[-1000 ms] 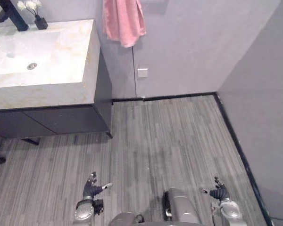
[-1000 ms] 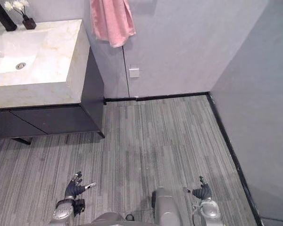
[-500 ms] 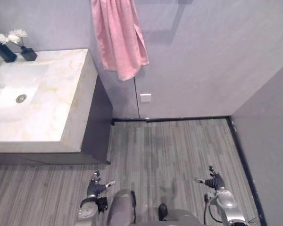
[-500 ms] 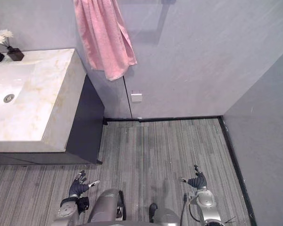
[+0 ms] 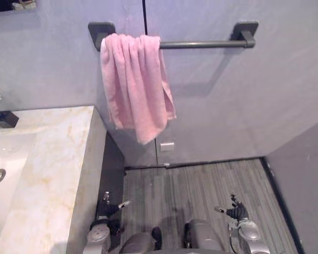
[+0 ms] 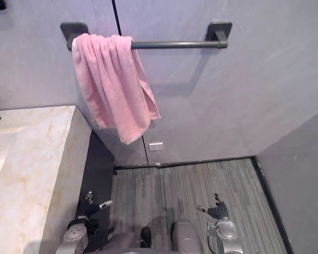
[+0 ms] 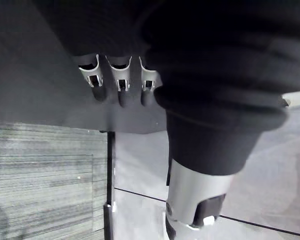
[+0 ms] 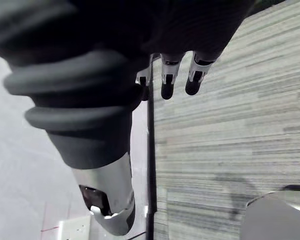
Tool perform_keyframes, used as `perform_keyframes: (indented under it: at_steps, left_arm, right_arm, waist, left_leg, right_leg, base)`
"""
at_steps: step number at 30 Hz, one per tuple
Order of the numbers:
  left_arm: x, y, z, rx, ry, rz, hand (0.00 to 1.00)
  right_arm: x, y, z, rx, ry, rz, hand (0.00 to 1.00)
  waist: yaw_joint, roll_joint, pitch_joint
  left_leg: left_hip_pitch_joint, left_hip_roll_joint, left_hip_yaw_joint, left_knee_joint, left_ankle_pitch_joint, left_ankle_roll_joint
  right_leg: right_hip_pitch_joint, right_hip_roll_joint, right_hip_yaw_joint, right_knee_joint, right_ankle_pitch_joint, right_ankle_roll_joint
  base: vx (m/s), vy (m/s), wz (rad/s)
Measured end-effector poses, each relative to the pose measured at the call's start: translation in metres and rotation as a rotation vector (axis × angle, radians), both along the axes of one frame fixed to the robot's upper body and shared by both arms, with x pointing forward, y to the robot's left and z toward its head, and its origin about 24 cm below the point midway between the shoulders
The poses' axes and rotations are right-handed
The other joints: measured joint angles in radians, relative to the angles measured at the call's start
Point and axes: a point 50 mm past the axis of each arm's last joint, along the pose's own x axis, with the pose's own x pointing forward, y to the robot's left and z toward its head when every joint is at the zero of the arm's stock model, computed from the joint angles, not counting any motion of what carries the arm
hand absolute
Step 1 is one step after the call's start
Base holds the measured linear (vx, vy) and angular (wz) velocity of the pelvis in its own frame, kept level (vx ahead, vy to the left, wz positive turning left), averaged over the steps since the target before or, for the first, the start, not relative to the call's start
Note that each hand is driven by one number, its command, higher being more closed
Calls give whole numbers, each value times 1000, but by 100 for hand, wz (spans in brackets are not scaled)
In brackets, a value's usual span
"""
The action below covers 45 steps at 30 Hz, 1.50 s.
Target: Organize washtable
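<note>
Left eye view: approach step, I judge; left hand (image 5: pixel 107 205) and right hand (image 5: pixel 236 211) hang slack-fingered, empty; next I reach for the towel (image 5: pixel 135 87).

Pink towel (image 5: pixel 135 90), dark grey rail (image 5: pixel 201 44), cream veined washtable (image 5: pixel 58 159), grey streaked floor (image 5: pixel 201 182), pale grey wall (image 5: pixel 228 106)

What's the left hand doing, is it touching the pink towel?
Apart. The left eye view shows the left hand far below the pink towel, with a wide gap between them.
</note>
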Motion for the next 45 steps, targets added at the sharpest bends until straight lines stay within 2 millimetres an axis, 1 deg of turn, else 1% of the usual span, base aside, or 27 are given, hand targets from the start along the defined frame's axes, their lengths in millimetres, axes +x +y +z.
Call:
perform_keyframes:
  at_steps: [1,2,3,4,5,7,8,9,11,12,13,14,15,16,17,19,21,23,25,27,30,32,36,40,43,44,45]
  left_arm:
    - [-1,1,0,4,3,-1,0]
    - [-2,2,-1,7,7,0,0]
    - [-3,-2,-3,-8,18,4,0]
    - [-4,-3,-4,-11,20,7,0]
    - [-9,-4,-6,-19,31,18,0]
    - [-8,-10,-7,-37,29,20,0]
    - [-8,-14,-8,-50,29,22,0]
    - [-8,-17,-8,-61,29,22,0]
    - [-6,-21,-8,-70,24,18,0]
    - [-6,-21,-8,-69,24,18,0]
    - [-3,-20,-7,-66,15,16,0]
    - [-2,-21,-6,-65,13,17,0]
    - [-1,-21,-6,-65,12,18,0]
    - [-1,-19,-6,-53,13,28,0]
    - [1,-17,-3,-52,-3,35,0]
    - [6,-14,2,-48,-34,36,0]
    - [9,-13,6,-43,-56,28,0]
    - [13,-15,16,-46,-113,24,0]
    - [21,-15,33,-40,-203,17,0]
    - [34,-16,63,-26,-354,8,0]
    - [46,-16,90,11,-487,2,0]
    - [52,-16,99,37,-531,-2,0]
    - [56,-17,104,72,-551,-26,0]
    - [64,-15,112,126,-575,-77,0]
    - [68,-18,116,143,-586,-116,0]
    - [70,-21,117,153,-590,-140,100]
    - [71,-24,117,161,-592,-166,100]
  right_arm:
    - [-3,1,-1,3,6,-3,0]
    - [-8,0,-3,3,20,-8,0]
    - [-12,-3,-5,-3,40,-15,0]
    - [-13,-2,-6,0,44,-15,0]
    - [-12,2,-6,10,38,-14,0]
    - [-14,5,-7,22,37,-18,0]
    - [-17,6,-8,28,43,-23,0]
    - [-19,6,-9,33,46,-32,0]
    - [-16,3,-7,28,33,-45,0]
    - [-14,2,-6,27,27,-49,0]
    - [-12,-1,-5,23,20,-57,0]
    - [-14,-5,-5,17,22,-72,0]
    - [-16,-8,-5,9,26,-76,0]
    - [-19,-9,-7,8,45,-79,0]
    - [-21,-9,-7,8,49,-80,0]
    - [-25,-10,-8,6,58,-84,0]
    - [-25,-10,-9,7,59,-83,0]
    - [-24,-9,-9,8,57,-81,0]
    - [-26,-10,-9,6,61,-83,0]
    - [-28,-10,-9,2,64,-88,0]
    - [-30,-10,-10,-5,66,-93,0]
    - [-30,-10,-10,-5,68,-90,0]
    - [-33,-9,-11,-4,75,-85,0]
    - [-30,-5,-11,1,77,-43,0]
    - [-30,-1,-12,6,82,-18,0]
    - [-30,-1,-12,3,83,-11,0]
    - [-29,-1,-12,2,82,-8,0]
  waist:
    - [0,-12,-6]
    - [0,-27,-14]
    - [-7,-6,-15]
    - [-4,0,-21]
    - [0,5,-22]
    - [-5,9,-19]
    - [1,11,-18]
    - [5,11,-18]
    - [8,13,-19]
    - [8,15,-19]
    - [7,18,-18]
    - [6,32,-24]
    - [5,46,-25]
    - [6,48,-20]
    - [6,41,-26]
    - [6,32,-30]
    - [5,32,-30]
    - [3,30,-32]
    - [3,27,-34]
    - [4,30,-44]
    - [1,36,-56]
    - [1,36,-56]
    - [0,35,-58]
    - [-1,32,-62]
    - [-5,31,-63]
    - [-12,31,-65]
    - [-21,30,-68]
  left_leg:
    - [11,-3,0,2,-18,-28]
    - [22,-8,-11,19,-50,-42]
    - [30,14,-29,46,-80,-56]
    - [28,26,-30,59,-84,-63]
    - [10,45,-21,129,-97,-85]
    - [-57,74,-10,327,-107,-120]
    - [-99,111,32,451,-116,-131]
    - [-115,146,71,485,-118,-128]
    - [-143,174,93,433,-118,-128]
    - [-151,174,88,400,-118,-128]
    - [-161,166,77,289,-106,-140]
    - [-157,164,54,173,-53,-163]
    - [-156,167,43,125,1,-161]
    - [-146,161,35,119,43,-154]
    - [-134,141,33,101,42,-153]
    - [-121,112,35,68,52,-138]
    - [-113,98,35,49,57,-130]
    - [-98,89,33,23,64,-119]
    - [-85,82,29,7,67,-115]
    - [-76,79,28,-15,72,-112]
    - [-67,78,28,-44,85,-104]
    - [-49,74,30,-76,99,-105]
    - [-26,71,31,-112,120,-102]
    - [-1,74,33,-175,163,-101]
    - [19,73,37,-215,192,-98]
    - [27,73,38,-235,205,-98]
    - [33,73,38,-257,219,-96]
  right_leg:
    - [10,4,8,-150,89,-20]
    - [11,2,20,-198,242,-54]
    - [22,12,-2,-175,222,-63]
    - [32,19,-6,-177,212,-72]
    - [58,27,-19,-190,187,-82]
    - [105,35,-42,-199,157,-102]
    - [157,42,-56,-215,140,-115]
    - [197,42,-65,-226,129,-122]
    - [235,33,-66,-246,126,-124]
    - [238,29,-64,-250,126,-124]
    - [246,14,-61,-255,122,-116]
    - [248,12,-62,-252,111,-98]
    - [250,19,-62,-249,104,-89]
    - [257,8,-48,-231,87,-70]
    - [261,-11,-48,-233,77,-56]
    - [261,-37,-48,-239,69,-43]
    - [263,-44,-48,-256,73,-35]
    - [280,-51,-52,-283,81,-25]
    - [296,-51,-57,-301,83,-23]
    - [309,-50,-58,-329,97,-23]
    - [334,-44,-59,-382,125,-23]
    - [344,-44,-56,-401,136,-23]
    - [351,-44,-55,-408,144,-26]
    - [349,-37,-47,-431,175,-30]
    - [349,-36,-36,-437,187,-27]
    - [349,-37,-33,-442,193,-23]
    - [349,-36,-30,-451,199,-19]
  base:
    - [367,-80,43]
    - [383,-119,50]
    - [378,-131,35]
    - [368,-155,22]
    - [312,-177,20]
    - [317,-193,32]
    - [283,-138,28]
    - [317,-133,21]
    - [214,-42,5]
    - [170,40,-6]
    - [125,63,-2]
    - [150,111,0]
    - [146,152,-3]
    - [168,187,2]
    - [123,160,4]
    - [78,116,11]
    - [39,82,5]
    - [51,59,5]
    - [56,5,6]
    - [46,-1,1]
    - [56,10,-2]
    - [0,3,-2]
    - [-13,-1,0]
    - [-100,0,-5]
    - [-122,4,-8]
    - [-130,1,-4]
    - [-128,1,-3]
